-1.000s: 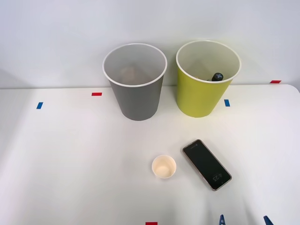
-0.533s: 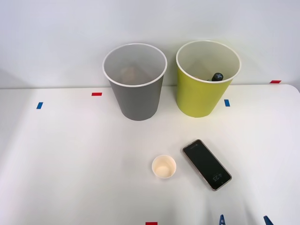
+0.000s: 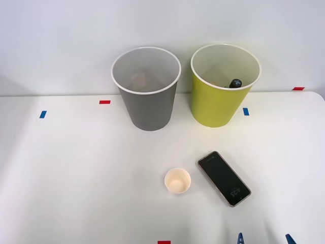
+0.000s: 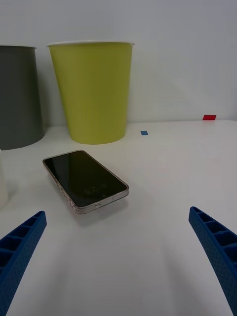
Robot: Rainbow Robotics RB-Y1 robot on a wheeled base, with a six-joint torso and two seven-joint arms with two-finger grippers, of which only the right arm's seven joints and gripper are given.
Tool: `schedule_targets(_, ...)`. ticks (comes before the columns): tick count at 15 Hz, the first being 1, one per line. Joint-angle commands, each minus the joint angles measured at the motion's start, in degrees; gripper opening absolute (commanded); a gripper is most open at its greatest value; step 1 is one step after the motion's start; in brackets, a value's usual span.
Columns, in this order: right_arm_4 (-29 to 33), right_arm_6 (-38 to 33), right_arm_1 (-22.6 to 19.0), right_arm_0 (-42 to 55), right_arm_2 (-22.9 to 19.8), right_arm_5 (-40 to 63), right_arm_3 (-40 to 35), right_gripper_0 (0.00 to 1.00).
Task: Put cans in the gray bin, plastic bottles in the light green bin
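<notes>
The gray bin [image 3: 146, 96] stands at the back of the table, and the wrist view catches its side [image 4: 17, 96]. A faint brownish shape [image 3: 139, 79] lies deep inside it; I cannot tell whether it is a can. To its right is the light green bin [image 3: 216, 104], which also appears in the wrist view [image 4: 94, 91]. Over that bin's rim peeks the black cap of a plastic bottle [image 3: 235, 82]. My right gripper [image 3: 264, 240] hovers low at the table's front edge, open and holding nothing [image 4: 117, 215], well short of both bins.
A black phone [image 3: 224, 178] lies flat in front of the gripper [image 4: 85, 180]. A small white paper cup [image 3: 177, 180] stands just left of it. Red and blue tape marks dot the white table [image 3: 76, 168].
</notes>
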Motion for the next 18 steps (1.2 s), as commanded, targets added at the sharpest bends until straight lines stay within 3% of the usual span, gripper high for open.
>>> schedule_targets(1, 0.00, 0.00, 0.00, 0.00, 0.00, 0.00, 0.00, 1.00)
schedule_targets(18, 0.00, 0.00, 0.00, 0.00, 0.00, 0.00, 0.00, 1.00)
